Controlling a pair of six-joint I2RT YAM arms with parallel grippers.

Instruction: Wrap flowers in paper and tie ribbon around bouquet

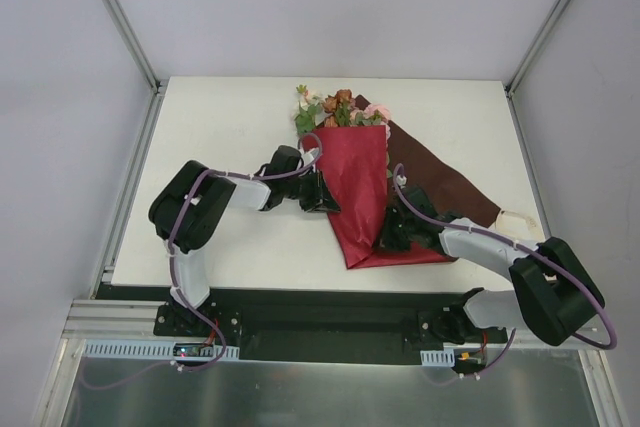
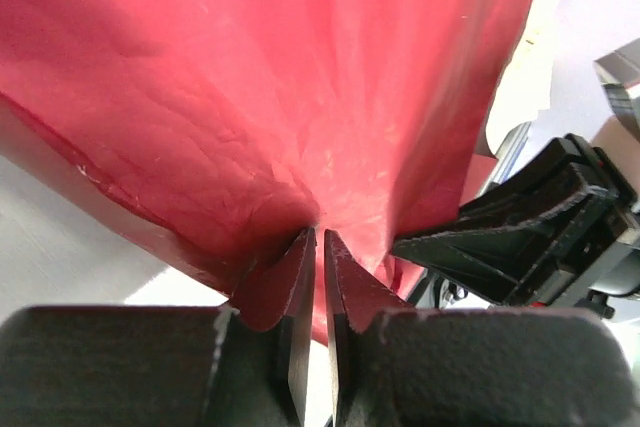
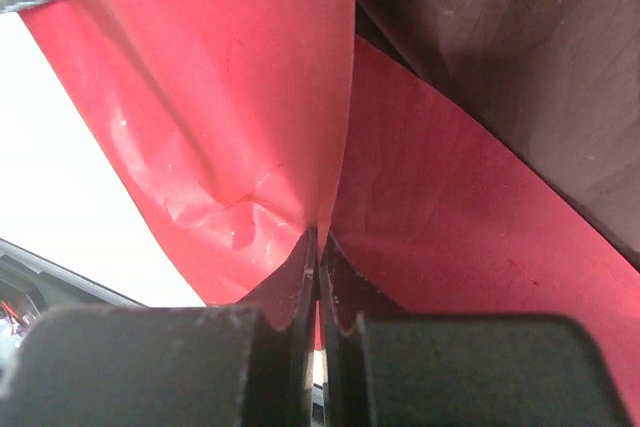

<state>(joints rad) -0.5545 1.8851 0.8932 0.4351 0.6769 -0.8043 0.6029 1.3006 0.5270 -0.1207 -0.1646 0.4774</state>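
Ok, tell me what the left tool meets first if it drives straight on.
The paper: the left tool pinches a fold of it, and more red sheet fills the view ahead; what lies behind is hidden.

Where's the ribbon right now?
Top view: the ribbon lies on the right side of the table, poking out at the right corner of the dark flap of the paper.

The dark red paper (image 1: 358,197) lies folded in a rough cone over the flowers (image 1: 338,109), blooms poking out its far end, the cream ribbon (image 1: 517,217) peeking beside its right flap.
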